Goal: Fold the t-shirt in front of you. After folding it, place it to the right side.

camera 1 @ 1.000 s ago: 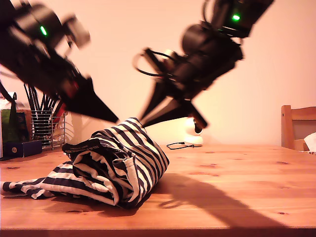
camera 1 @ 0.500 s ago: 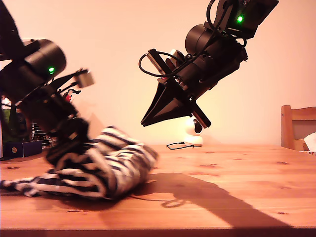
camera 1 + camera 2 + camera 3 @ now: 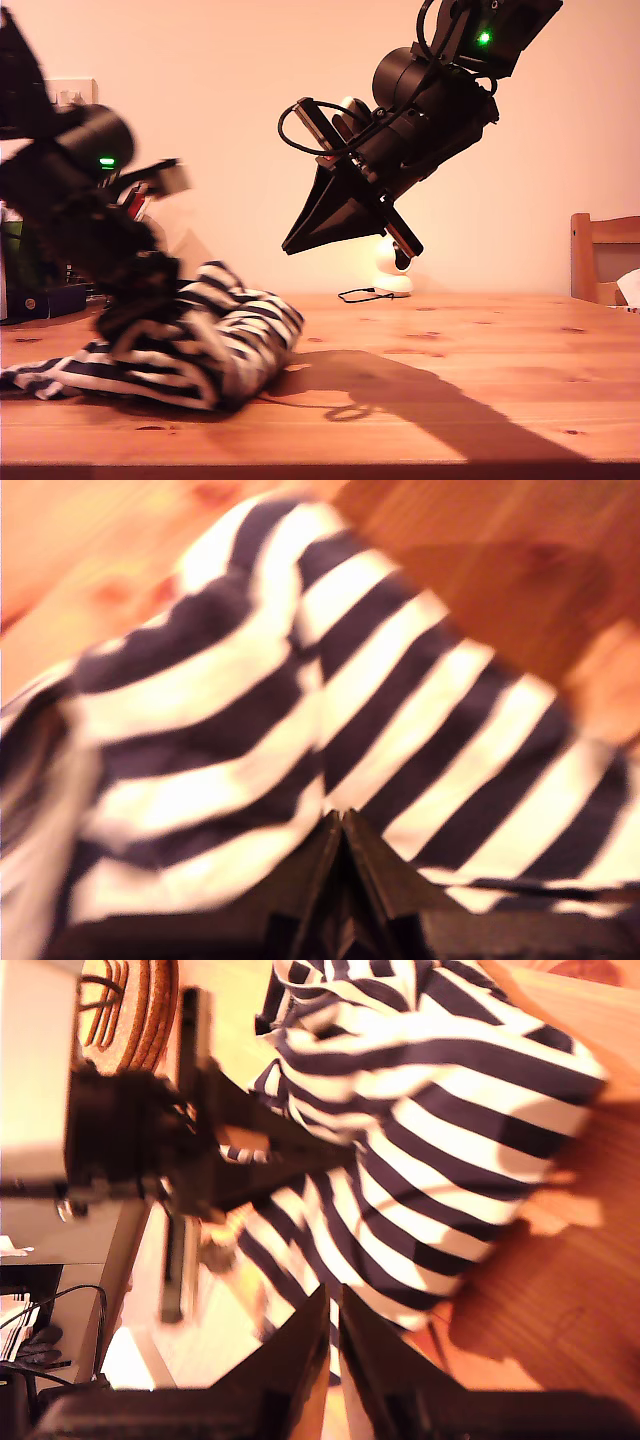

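On the exterior view's left, near the table's front edge, the t-shirt lies as a bunched, rumpled heap on the wooden table, not yet a flat fold. Our first gripper is down in the heap; its wrist view shows the jaws drawn together at the striped cloth, though blur keeps us from telling whether any fabric is pinched between them. Our second gripper hangs above the table to the right of the heap in the exterior view, jaws closed to a narrow slit and holding nothing. We judge the folding unfinished: the garment is gathered rather than squared. The next move, as we see it, calls for flattening or tucking the loose striped edge trailing toward the exterior view's left, then a grip on both sides of the bundle before carrying it aside.
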You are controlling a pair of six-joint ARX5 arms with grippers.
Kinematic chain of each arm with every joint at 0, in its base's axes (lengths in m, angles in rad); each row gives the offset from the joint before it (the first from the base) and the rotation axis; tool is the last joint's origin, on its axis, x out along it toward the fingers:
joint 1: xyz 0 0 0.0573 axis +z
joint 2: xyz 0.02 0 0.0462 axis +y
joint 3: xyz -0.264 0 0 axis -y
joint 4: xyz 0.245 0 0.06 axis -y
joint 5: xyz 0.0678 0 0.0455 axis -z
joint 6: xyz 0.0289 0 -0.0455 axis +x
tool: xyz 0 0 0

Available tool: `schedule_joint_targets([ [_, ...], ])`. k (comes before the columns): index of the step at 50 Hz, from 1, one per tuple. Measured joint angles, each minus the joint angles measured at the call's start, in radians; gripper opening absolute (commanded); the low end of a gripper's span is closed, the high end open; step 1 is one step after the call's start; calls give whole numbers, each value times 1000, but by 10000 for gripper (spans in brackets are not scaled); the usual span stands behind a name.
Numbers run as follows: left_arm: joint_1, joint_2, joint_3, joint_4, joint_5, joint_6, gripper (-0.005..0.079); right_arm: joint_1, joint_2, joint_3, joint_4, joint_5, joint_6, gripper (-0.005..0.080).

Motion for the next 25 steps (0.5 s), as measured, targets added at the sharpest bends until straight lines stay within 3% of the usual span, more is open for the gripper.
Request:
schedule_joint_targets([
  [11,-123,13,-8,63,-6,-77,-19,0,0,0,-35,0,-34,-10],
  [25,-83,-14,-17,50,10,-137,-19,0,0,0,-86,0,-76,-7],
])
